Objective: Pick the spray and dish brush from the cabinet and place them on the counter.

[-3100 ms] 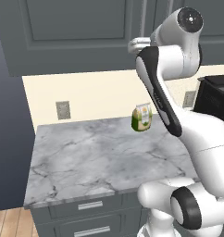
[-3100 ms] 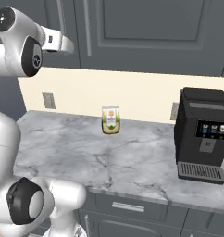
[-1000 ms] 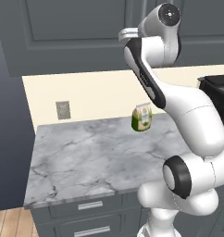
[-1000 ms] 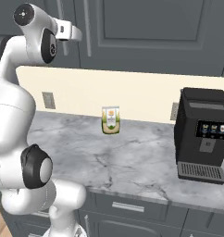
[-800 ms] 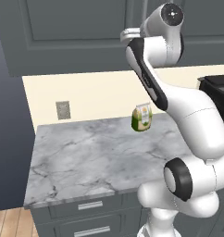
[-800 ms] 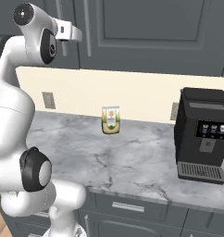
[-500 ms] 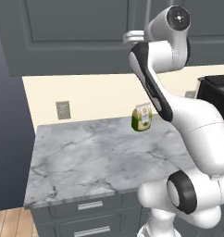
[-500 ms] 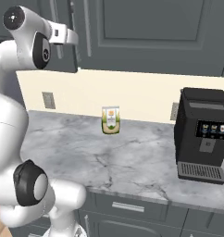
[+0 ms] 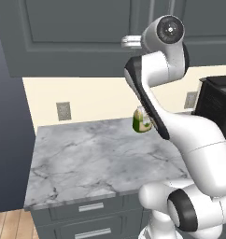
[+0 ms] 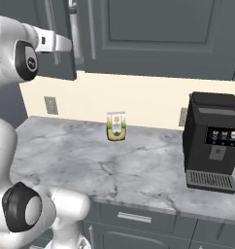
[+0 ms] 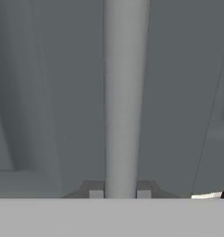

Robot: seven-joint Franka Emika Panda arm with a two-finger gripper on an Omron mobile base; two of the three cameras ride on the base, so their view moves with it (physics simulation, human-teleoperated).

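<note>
Left base view: camera sits behind the white arm (image 9: 180,135), to its left, facing forward and down over the grey-white marble-veined tabletop (image 9: 96,158); the arm occupies its right half.

Right base view: mirrored position behind and to the right, the arm (image 10: 12,146) at its left edge, taking in the tabletop (image 10: 139,170) towards the black coffee machine (image 10: 211,141).

Both share the green-and-cream pouch (image 9: 141,122) (image 10: 116,126), the cream wall and the dark grey panelled wall cabinet (image 9: 77,32) (image 10: 153,34).

Hand view: very close, facing a cabinet door (image 11: 49,92) straight on, along its silver bar handle (image 11: 125,97).
</note>
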